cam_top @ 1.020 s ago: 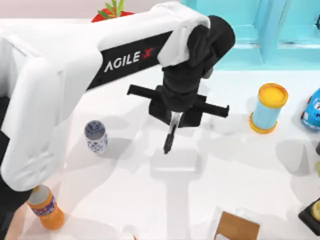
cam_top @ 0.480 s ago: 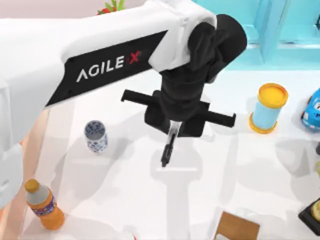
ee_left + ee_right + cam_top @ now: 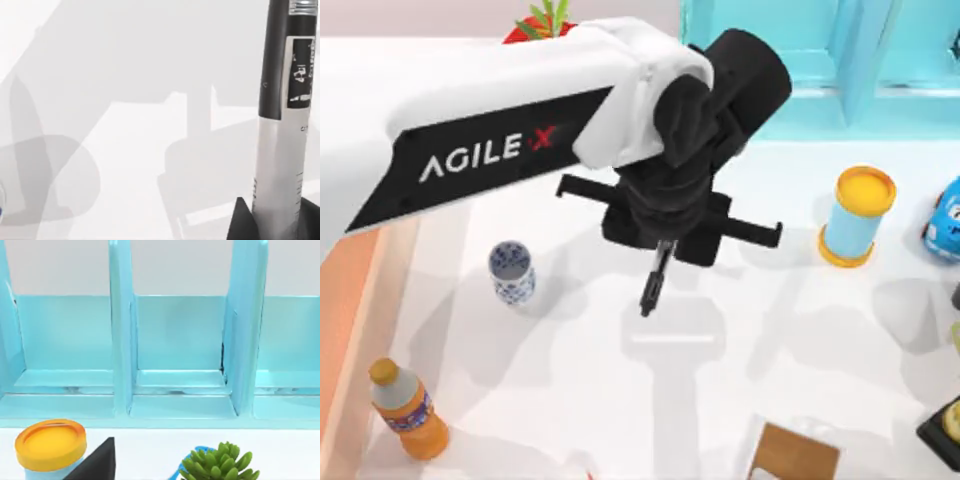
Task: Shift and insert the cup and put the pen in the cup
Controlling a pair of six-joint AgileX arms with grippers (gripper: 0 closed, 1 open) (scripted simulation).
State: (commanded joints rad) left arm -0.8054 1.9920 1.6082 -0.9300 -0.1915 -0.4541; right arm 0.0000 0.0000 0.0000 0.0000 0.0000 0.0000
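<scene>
One white bench [image 3: 570, 400] carries the scene, and one AgileX arm, the left, reaches across it from the top view's left. At the far edge stands one turquoise shelf unit [image 3: 840, 50]; the right wrist view faces it and shows three of its compartments separated by upright dividers, along with a small green succulent [image 3: 220, 467], detail the top view does not give. One left gripper [image 3: 663, 258] hangs above the middle of the bench, clamped on the one pen [image 3: 653, 282], which points down and tilts slightly toward the near edge, its tip clear of the surface. The left wrist view shows the pen's black and silver barrel with its white label band, seated between the two dark fingertips [image 3: 242, 222]. One light-blue cylinder [image 3: 858, 217] with yellow rims stands well to the right. One orange bottle [image 3: 408, 410] stands near the left front corner. One cup [image 3: 511, 272], white with blue pattern, stands upright on the bench, left of the pen and well apart from it. The right gripper's state cannot be told.
</scene>
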